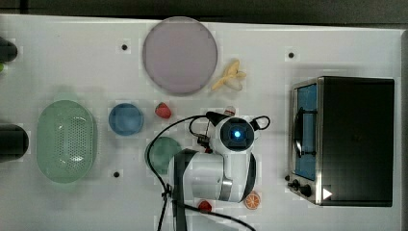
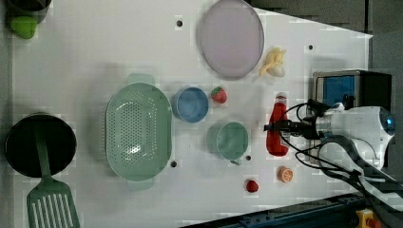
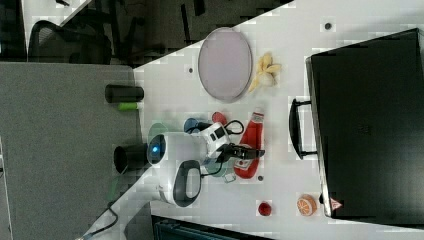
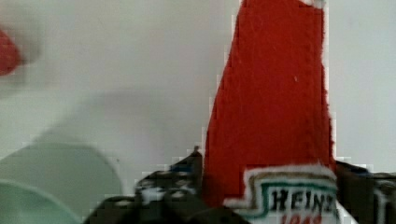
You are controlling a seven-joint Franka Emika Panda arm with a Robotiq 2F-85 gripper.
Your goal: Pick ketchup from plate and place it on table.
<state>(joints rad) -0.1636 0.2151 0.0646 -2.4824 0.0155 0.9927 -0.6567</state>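
Top view looking straight down over the table (image 1: 72, 48); left view and right view looking steeply down from opposite sides, both sharing the plate (image 2: 231, 38) and ketchup (image 3: 250, 145). Wrist view sitting very near the ketchup, facing along it.

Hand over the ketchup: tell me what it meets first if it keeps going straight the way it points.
Pointing down, the hand would most likely meet the ketchup first: the bottle is still above the table, right between its fingers. How much gap remains is unclear.
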